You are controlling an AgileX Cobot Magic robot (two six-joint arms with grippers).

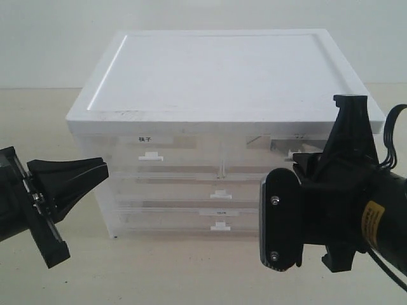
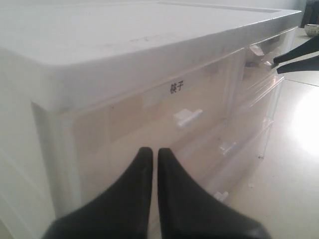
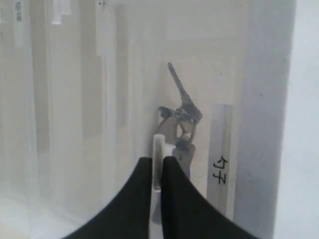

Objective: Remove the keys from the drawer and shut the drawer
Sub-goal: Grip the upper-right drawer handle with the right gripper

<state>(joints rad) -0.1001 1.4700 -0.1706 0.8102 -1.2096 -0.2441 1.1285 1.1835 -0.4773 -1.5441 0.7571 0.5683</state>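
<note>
The drawer point(image 3: 202, 74) is the upper right one of a white drawer unit point(image 1: 216, 70), with a label in thin writing point(image 3: 220, 169). Its front looks about level with its neighbour. Through the clear front I see the keys point(image 3: 180, 117), a dark silvery bunch with one key sticking out. My right gripper point(image 3: 156, 162) is shut on the drawer's small white tab handle point(image 3: 158, 147), which stands between the fingertips. In the exterior view that gripper point(image 1: 300, 159) meets the drawer point(image 1: 270, 147) at the right. My left gripper point(image 1: 102, 166) hangs shut and empty left of the unit.
The upper left half-width drawer point(image 1: 152, 152) carries a label with bold characters point(image 2: 177, 87). Two full-width drawers point(image 1: 191, 190) lie below it. The unit stands on a pale tabletop point(image 1: 159, 267), with the right arm's black body point(image 1: 280, 219) low in front.
</note>
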